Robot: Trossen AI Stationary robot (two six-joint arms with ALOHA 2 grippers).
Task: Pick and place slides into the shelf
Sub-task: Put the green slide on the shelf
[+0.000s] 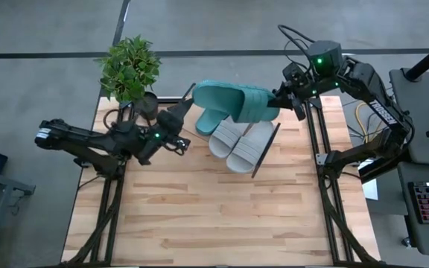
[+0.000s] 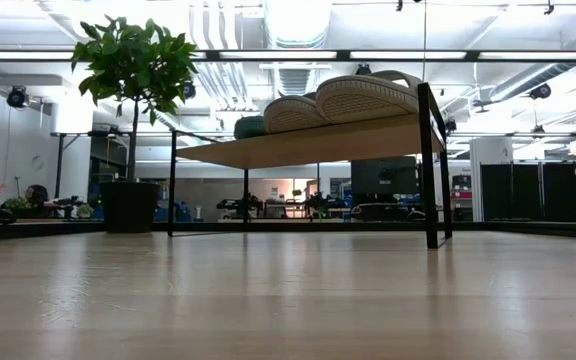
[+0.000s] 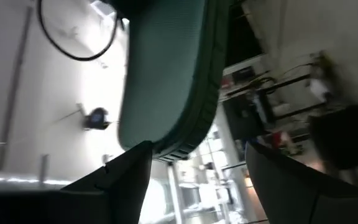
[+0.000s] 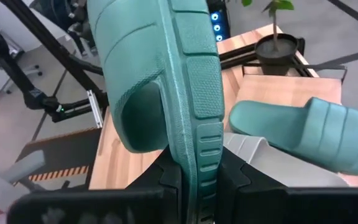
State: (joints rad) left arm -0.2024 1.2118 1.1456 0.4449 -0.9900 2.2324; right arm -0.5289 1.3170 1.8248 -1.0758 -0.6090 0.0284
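Right gripper (image 4: 191, 180) has its jaws clamped on the sole edge of one teal slide (image 4: 166, 74), holding it on edge in the air above the shelf's far side; its heel end is cut off in the right wrist view. Left gripper (image 1: 179, 119) sits at the shelf's left end by the plant, jaws apart, with the heel of a teal sole hanging just past its fingers (image 3: 126, 168); from overhead I can't tell whether they touch it. Slide count: four — two teal, two light grey. Second teal slide (image 4: 309, 127) lies on the shelf (image 1: 268, 145), toe partly hidden under the held one from above. Grey pair (image 1: 240, 141) lies side by side on the slanted board nearer the desk's (image 1: 214, 216) middle, upper ends covered by the teal ones. From desk level only the shelf's underside, the black frame and the ribbed sole edges show; both grippers are out of sight there. One potted plant (image 1: 130, 71) at the far left corner.
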